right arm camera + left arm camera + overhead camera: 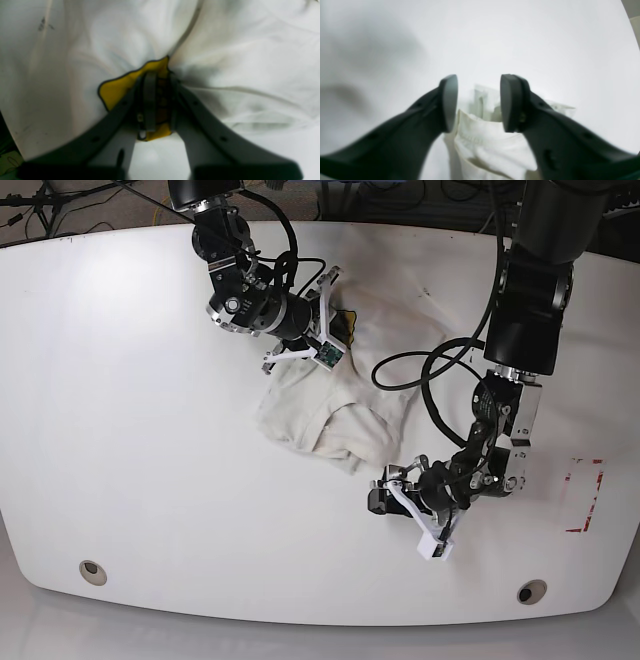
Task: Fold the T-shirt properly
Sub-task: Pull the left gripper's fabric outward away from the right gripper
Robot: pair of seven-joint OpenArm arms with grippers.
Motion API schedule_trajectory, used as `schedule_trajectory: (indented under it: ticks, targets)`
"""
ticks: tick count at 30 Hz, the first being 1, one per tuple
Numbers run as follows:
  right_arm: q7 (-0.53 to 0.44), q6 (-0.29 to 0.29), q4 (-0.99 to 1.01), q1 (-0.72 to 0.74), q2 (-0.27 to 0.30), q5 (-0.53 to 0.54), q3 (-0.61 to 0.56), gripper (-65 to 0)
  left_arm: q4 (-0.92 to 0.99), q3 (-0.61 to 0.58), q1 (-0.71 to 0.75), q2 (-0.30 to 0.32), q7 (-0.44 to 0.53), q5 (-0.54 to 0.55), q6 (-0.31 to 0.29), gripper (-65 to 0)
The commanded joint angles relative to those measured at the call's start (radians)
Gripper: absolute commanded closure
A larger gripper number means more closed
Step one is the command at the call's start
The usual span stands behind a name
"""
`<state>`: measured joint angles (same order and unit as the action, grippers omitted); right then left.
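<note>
Left pincer [478, 102]: dark fingers [448, 102] fill lower wrist view, jaws apart w/ clear gap, nothing between them; released. Below/beyond the gap, a hemmed edge of the T-shirt [485, 140] lies on the white surface [545, 50], not touching either pad as far as shown. Base view: left pincer [385, 492] is raised well above surface at front-right of the cloth, just beside the shirt's lower-right edge, white finger frame pointing toward front edge. Right pincer [160, 100]: wrist view shows jaws drawn close tog., clenched on a bunch of shirt fabric incl. the yellow badge [117, 88], dark-outlined; cloth puckers into folds radiating from the grip. Base view: right pincer [335, 330] at upper part of shirt, yellow patch [349, 323] just visible beside it. T-shirt [330, 415]: off-white, crumpled, approx. centre of surface [130, 430], upper portion gathered at right pincer, lower portion in a loose rumpled heap w/ a rolled fold at bottom. Misc.: black cables [440, 370] loop across the cloth from right-side arm; red-marked rectangle [583, 495] near right edge; two round holes [92, 571] near front edge.
</note>
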<state>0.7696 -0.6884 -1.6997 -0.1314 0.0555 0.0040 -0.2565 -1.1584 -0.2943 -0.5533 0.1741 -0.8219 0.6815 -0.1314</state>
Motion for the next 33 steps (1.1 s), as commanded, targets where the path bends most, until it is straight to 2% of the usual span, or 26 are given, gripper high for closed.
schedule_trajectory:
  ticks: [1,5,9,14,20,23,28,33]
  targets:
    - [0.026,-0.01,-0.004,0.003,0.002,-0.012,-0.002,-7.0,-0.019,0.008,-0.02,0.015,0.019,0.016,-0.004,-36.4]
    - [0.026,-0.01,-0.004,0.003,0.002,-0.012,-0.002,-7.0,-0.039,0.008,0.011,0.026,0.016,0.071,-0.004,-36.7]
    - [0.026,-0.01,-0.004,0.003,0.002,-0.012,-0.002,-7.0,-0.085,0.005,0.034,0.068,0.022,0.099,-0.004,-36.9]
    - [0.026,-0.01,-0.004,0.003,0.002,-0.012,-0.002,-7.0,-0.07,0.004,0.045,0.068,0.022,0.096,-0.004,-36.9]
    - [0.026,-0.01,-0.017,0.003,0.002,-0.014,-0.002,-6.8,-0.021,0.004,0.045,0.029,0.022,0.102,-0.007,-36.9]
    - [0.029,-0.01,-0.052,0.003,0.002,-0.014,-0.002,-7.0,-0.084,0.007,0.045,0.026,0.014,0.116,-0.023,-36.8]
    - [0.032,-0.01,-0.129,0.005,-0.001,-0.014,0.003,-7.1,-0.219,0.007,0.071,0.034,0.008,0.211,-0.073,-36.8]
    - [0.044,-0.01,-0.193,0.039,0.002,-0.014,0.006,-7.1,-0.315,0.004,0.086,0.055,-0.081,0.24,-0.081,-36.8]
